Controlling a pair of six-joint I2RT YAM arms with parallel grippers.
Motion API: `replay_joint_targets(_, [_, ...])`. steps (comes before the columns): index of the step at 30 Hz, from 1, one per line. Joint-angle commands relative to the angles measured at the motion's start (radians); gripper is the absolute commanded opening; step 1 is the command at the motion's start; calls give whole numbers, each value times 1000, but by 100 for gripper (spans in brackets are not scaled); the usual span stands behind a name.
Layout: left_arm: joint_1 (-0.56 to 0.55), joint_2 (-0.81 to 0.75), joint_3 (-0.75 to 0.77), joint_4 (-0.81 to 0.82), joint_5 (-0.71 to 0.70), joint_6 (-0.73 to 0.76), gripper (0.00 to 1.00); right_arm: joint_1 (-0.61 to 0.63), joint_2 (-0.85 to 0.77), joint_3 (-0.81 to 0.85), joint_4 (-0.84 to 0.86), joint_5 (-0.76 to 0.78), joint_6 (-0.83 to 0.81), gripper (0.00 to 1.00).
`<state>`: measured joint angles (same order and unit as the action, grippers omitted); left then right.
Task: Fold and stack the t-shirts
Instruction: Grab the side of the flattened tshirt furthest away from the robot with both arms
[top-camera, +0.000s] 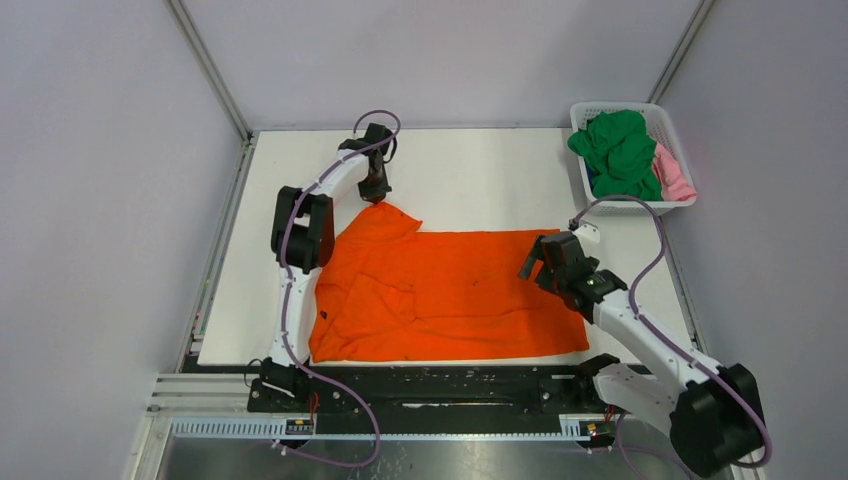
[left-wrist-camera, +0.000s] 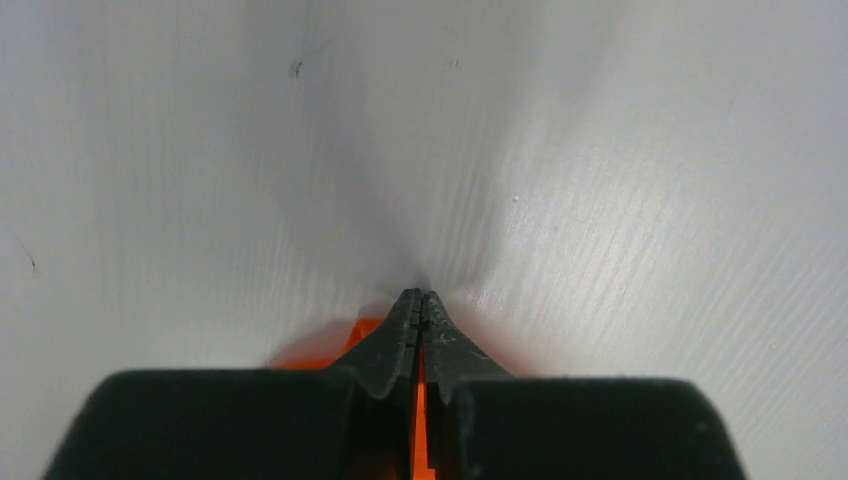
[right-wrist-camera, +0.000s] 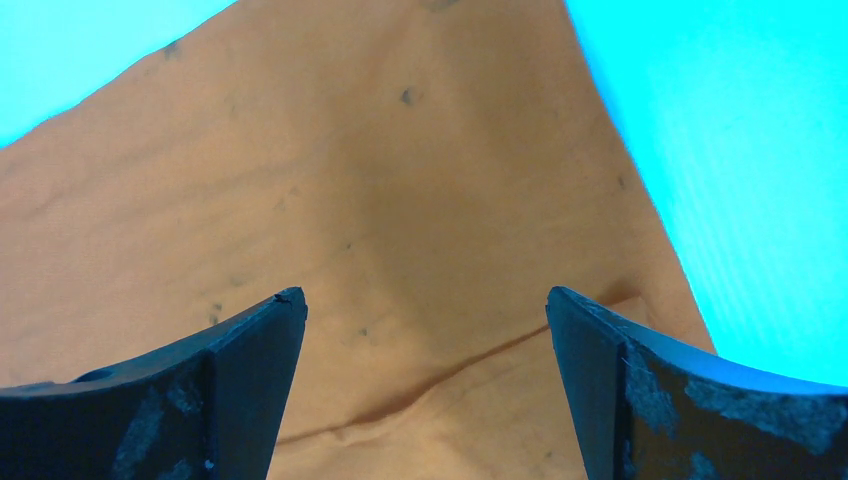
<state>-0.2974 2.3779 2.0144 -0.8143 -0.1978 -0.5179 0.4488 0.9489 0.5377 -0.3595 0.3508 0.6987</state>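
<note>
The left arm (top-camera: 335, 180) is stretched out to the far corner of the orange t-shirt (top-camera: 450, 290), and its jaws are pressed together. A sliver of orange cloth (left-wrist-camera: 419, 410) shows in the seam between them, so they're pinched on that corner. More orange peeks out just beneath the tips, and past them there's only bare white desk (top-camera: 480, 180). Gripping right at the edge makes sense, since a corner hold lets the arm lift or drag one layer without bunching the rest.

The right arm (top-camera: 640, 325) has its jaws spread wide and nothing between them. They're poised over the opposite end of the shirt, and the cloth (right-wrist-camera: 400, 200) fills the space under and ahead of them, with a seam line running across between the two tips. Off to the right of those jaws the fabric ends and desk shows. Whether the tips are touching the cloth is hard to say from here. It looks as though this side is lining up its own pinch, so both ends can move together for a fold.

The shirt lies mostly flat between the two sets of jaws, with a few rumples near the left arm. Well beyond the right jaws, the white basket (top-camera: 612, 106) holds the green t-shirt (top-camera: 620, 150) and the pink t-shirt (top-camera: 675, 178), waiting their turn. One fold is made already, but it's still early in the task.
</note>
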Motion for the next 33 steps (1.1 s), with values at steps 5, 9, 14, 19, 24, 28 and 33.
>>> replay_joint_targets(5, [-20,-142,-136,14,10,18,0,-230,364,263,14,-152,-45,98])
replay_joint_targets(9, [-34,-219,-227,48,24,10,0,-260,609,484,-28,-140,-134,98])
replay_joint_targets(14, [-48,-284,-324,89,46,-2,0,-296,862,756,-164,-143,-234,96])
replay_joint_targets(19, [-56,-334,-376,112,52,-12,0,-318,985,888,-183,-135,-236,93])
replay_joint_targets(24, [-64,-395,-417,124,45,-17,0,-321,1076,999,-278,-144,-244,84])
replay_joint_targets(28, [-73,-450,-469,145,45,-24,0,-321,1088,1017,-337,-140,-206,81])
replay_joint_targets(33, [-82,-512,-522,168,46,-35,0,-319,1073,990,-366,-124,-161,85])
